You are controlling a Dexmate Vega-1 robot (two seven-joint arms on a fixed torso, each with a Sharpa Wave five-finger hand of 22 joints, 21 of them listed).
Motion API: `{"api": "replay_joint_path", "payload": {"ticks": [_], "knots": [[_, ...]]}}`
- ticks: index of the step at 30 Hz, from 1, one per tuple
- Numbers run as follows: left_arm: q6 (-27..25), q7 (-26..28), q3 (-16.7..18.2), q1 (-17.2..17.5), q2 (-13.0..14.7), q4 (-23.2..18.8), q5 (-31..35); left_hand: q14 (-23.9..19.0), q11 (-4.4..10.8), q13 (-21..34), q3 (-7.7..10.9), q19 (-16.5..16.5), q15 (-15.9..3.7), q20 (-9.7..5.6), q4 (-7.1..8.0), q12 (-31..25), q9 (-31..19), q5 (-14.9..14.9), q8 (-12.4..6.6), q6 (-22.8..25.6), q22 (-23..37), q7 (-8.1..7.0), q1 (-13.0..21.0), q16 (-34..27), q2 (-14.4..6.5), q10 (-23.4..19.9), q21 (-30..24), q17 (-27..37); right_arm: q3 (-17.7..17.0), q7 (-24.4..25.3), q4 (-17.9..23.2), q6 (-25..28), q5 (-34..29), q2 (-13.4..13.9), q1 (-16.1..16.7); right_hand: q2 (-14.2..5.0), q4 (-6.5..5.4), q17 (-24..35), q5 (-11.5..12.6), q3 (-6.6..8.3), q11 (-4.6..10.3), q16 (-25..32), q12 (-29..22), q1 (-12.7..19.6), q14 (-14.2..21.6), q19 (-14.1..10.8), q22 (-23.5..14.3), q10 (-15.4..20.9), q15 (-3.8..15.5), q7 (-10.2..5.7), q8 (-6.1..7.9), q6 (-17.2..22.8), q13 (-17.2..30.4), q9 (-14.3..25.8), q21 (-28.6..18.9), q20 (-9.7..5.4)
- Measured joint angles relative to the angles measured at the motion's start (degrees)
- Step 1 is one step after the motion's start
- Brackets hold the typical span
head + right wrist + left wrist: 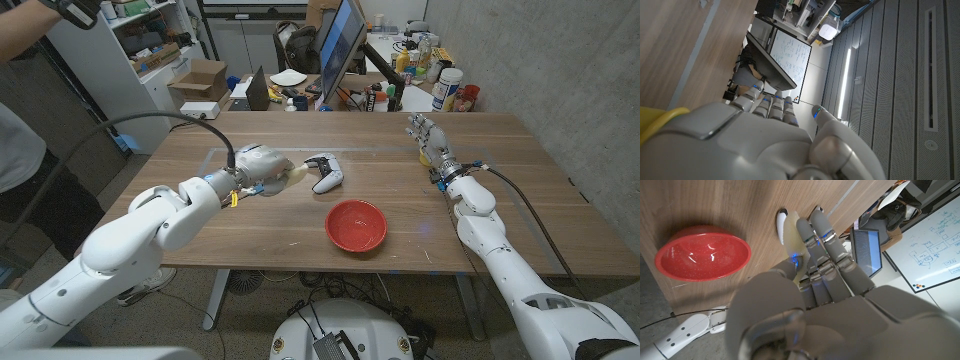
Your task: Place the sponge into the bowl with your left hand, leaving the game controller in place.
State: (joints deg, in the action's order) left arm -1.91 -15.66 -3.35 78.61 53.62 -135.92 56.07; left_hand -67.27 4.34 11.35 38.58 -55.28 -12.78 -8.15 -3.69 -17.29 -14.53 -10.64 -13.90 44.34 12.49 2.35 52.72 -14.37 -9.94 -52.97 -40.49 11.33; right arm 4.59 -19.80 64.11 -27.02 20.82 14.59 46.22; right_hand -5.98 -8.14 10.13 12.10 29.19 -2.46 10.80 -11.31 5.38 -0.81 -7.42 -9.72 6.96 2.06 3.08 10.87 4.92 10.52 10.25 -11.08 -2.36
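Head view: left hand (262, 165) grips the pale sponge (292, 176) above the tabletop (500, 215).
Nearest sits the red bowl (356, 226); beyond it the sponge is held just beside the white game controller (325, 172). Farther right, the right hand (430, 140) holds nothing, fingers extended.

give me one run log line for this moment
left hand: on sponge | controller: in place | bowl: empty | right hand: idle, open
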Motion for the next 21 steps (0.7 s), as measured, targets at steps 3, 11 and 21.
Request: {"api": "replay_joint_path", "payload": {"ticks": [3, 11, 21], "knots": [[0.54, 0.04, -1.39, -1.42, 0.42, 0.35, -0.37, 0.00, 0.00, 0.00, -0.09, 0.17, 0.00, 0.17, 0.09, 0.01, 0.00, 0.00, 0.01, 0.00, 0.00, 0.00, 0.00, 0.00, 0.00, 0.00, -0.23, 0.00, 0.05, 0.00, 0.09, -0.09, 0.09, 0.09, 0.03, 0.00, 0.00, 0.00, 0.00, 0.00, 0.00, 0.00, 0.00, 0.00, 0.00, 0.00, 0.00, 0.00, 0.00, 0.00, 0.00, 0.00, 0.00, 0.00, 0.00, 0.00], [2.22, -0.13, -5.60, -5.64, 1.21, 1.21, -1.29, 0.26, 0.00, 0.00, -0.17, 0.48, -0.17, 0.27, 0.17, 0.06, -0.01, 0.01, 0.22, 0.00, 0.01, 0.00, -0.06, 0.43, -0.05, -0.01, -0.23, 0.00, 0.15, -0.10, 0.12, -0.36, 0.31, 0.23, 0.05, 0.00, 0.00, 0.00, 0.00, 0.00, 0.00, 0.00, 0.00, 0.00, 0.00, 0.00, 0.00, 0.00, 0.00, 0.00, 0.00, 0.00, 0.00, 0.00, 0.00, 0.00], [4.07, -0.70, -8.90, -8.96, 1.80, 1.71, -2.22, 0.58, 0.17, -0.01, -0.32, 0.97, 0.04, 0.38, 0.32, 0.39, -0.30, -0.45, 0.44, 0.01, 0.01, 0.00, -0.07, 0.43, -0.04, 0.17, -0.66, 0.00, 0.06, -0.33, -0.22, -0.81, 0.68, 0.40, 0.06, 0.00, 0.00, 0.01, 0.00, 0.00, 0.00, 0.00, 0.00, 0.00, 0.31, 0.00, 0.00, -0.01, -0.31, 0.00, 0.00, 0.00, 0.00, 0.00, 0.00, 0.00]]}}
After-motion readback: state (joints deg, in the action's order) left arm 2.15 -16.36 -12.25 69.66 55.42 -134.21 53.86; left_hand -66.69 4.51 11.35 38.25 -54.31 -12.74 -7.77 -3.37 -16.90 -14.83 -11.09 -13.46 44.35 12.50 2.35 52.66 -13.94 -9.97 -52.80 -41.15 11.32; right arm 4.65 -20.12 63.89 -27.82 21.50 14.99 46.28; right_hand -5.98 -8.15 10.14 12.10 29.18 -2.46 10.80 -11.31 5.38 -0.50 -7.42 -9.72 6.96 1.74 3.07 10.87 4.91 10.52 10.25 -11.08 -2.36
